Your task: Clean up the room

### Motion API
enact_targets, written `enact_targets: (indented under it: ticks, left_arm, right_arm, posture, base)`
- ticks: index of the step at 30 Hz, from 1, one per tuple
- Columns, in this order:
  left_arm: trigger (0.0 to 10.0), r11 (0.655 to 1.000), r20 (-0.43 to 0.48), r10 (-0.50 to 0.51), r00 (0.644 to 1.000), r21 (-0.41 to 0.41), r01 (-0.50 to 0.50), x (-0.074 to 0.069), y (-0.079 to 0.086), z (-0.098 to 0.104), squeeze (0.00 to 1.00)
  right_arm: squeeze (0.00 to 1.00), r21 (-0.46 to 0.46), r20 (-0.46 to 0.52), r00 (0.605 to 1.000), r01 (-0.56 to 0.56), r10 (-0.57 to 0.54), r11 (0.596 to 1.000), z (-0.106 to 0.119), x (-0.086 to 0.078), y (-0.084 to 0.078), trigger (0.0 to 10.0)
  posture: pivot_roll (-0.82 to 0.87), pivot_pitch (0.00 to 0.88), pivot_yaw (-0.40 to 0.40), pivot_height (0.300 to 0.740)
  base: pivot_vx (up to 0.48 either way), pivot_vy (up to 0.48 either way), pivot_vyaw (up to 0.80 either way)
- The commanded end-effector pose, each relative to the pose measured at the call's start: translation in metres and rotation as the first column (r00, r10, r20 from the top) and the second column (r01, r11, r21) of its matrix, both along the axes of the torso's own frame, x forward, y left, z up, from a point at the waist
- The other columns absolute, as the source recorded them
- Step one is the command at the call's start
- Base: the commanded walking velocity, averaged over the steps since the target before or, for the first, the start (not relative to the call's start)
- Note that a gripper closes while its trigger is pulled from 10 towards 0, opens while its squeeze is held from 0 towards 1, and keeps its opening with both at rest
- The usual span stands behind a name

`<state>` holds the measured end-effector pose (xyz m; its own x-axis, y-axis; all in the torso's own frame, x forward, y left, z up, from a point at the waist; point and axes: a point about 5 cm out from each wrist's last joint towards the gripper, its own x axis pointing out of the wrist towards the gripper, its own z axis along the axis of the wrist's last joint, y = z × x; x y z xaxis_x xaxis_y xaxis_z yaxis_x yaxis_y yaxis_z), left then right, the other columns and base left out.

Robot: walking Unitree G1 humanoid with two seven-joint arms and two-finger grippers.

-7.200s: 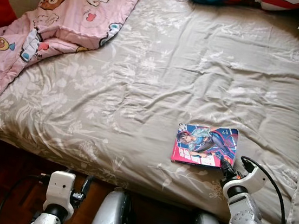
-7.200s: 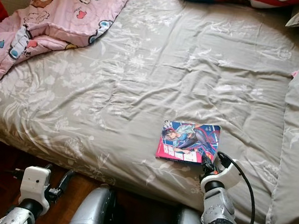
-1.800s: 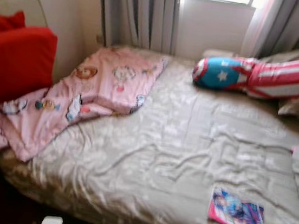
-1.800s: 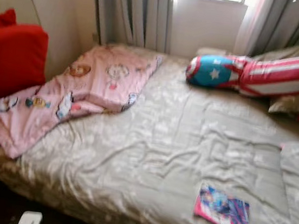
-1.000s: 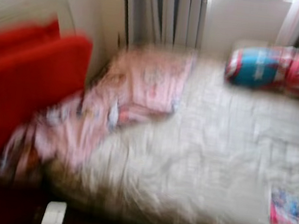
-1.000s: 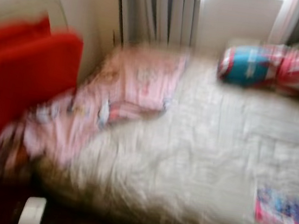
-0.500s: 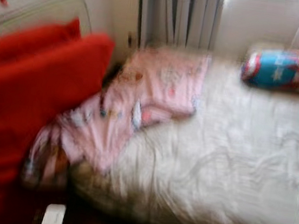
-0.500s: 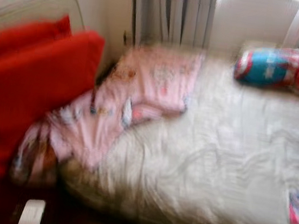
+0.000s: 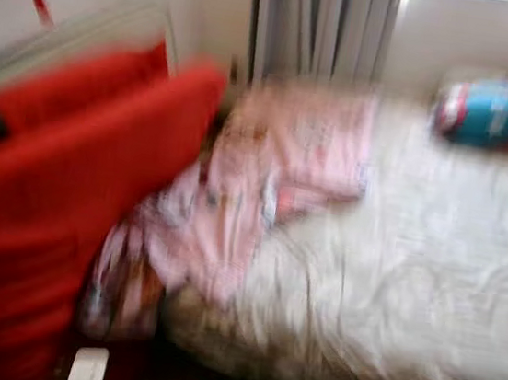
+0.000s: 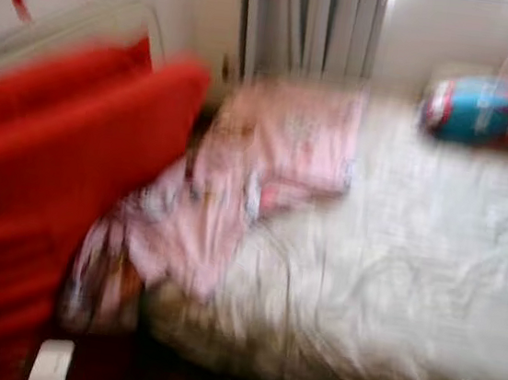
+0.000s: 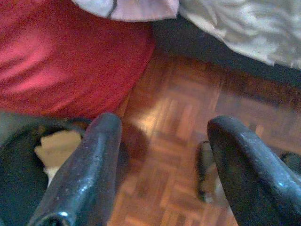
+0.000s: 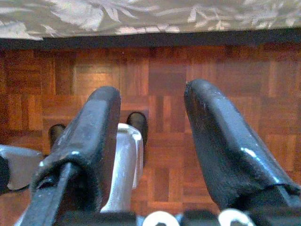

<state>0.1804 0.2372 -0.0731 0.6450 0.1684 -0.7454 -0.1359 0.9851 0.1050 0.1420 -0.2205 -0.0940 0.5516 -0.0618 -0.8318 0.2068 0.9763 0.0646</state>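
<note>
Both pairs of long black fingers are spread apart and grasp nothing: the left gripper (image 11: 162,174) hangs low over the brown parquet floor (image 11: 188,117), and the right gripper (image 12: 150,146) likewise points down at the same wood, with the hem of the grey floral bedsheet (image 12: 141,16) beyond its tips. From the head, only the white wrist housings of the two arms peek in at the lower edge, so both arms look idle rather than at work.

Judging from the heavy blur in the head views, the step in hand is travel or searching, not picking. What seems most out of place is the crumpled pink cartoon-print blanket (image 9: 264,182), which lies bunched on the near left part of the bed (image 9: 430,267) and spills over its edge beside the big red cushion (image 9: 56,212). A blue and red striped bolster pillow (image 9: 500,109) rests far back by the grey curtains (image 9: 321,22).

That blanket sits well apart from both sets of fingers, up on the mattress while they hang near the floor; its drooping corner (image 11: 127,7) shows above the left fingers, next to the red cushion. A dark round bin holding something tan (image 11: 28,160) stands just beside the left gripper.

The next move probably calls for steadying the body, squaring up to the blanket, then raising an arm to mattress height before any grasp
</note>
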Motion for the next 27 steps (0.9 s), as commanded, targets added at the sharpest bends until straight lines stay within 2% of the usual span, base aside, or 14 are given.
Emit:
enact_targets:
  ticks: [1,8,12,27]
  left_arm:
    - [10.0,1.0,-0.023,0.012,1.0,0.008,-0.012,-0.009,0.005,-0.003,0.0]
    - [10.0,1.0,-0.027,0.0,1.0,-0.001,0.0,-0.003,-0.008,-0.004,0.0]
    - [10.0,1.0,-0.031,-0.003,0.999,-0.002,0.003,-0.003,-0.01,-0.005,0.0]
    - [10.0,1.0,-0.02,0.01,1.0,0.013,-0.009,-0.001,0.001,-0.001,0.0]
  right_arm:
    - [0.0,0.009,0.008,1.0,-0.003,0.003,1.0,0.0,0.002,0.005,10.0]
    - [0.0,-0.007,0.015,1.0,-0.021,0.021,1.0,0.0,0.002,0.004,10.0]
    - [0.0,-0.004,0.022,0.999,-0.028,0.028,1.0,0.0,0.002,0.004,10.0]
    - [0.0,0.011,0.031,0.999,-0.033,0.032,0.999,0.001,0.005,0.008,10.0]
  posture:
    - [0.03,0.0,0.023,0.74]
    - [0.03,0.0,0.02,0.74]
    - [0.03,0.0,0.019,0.74]
    - [0.04,0.0,0.031,0.74]
  base:
    - [0.0,0.0,0.0]
    - [0.0,0.0,0.0]
    - [0.0,0.0,0.0]
    - [0.0,0.0,0.8]
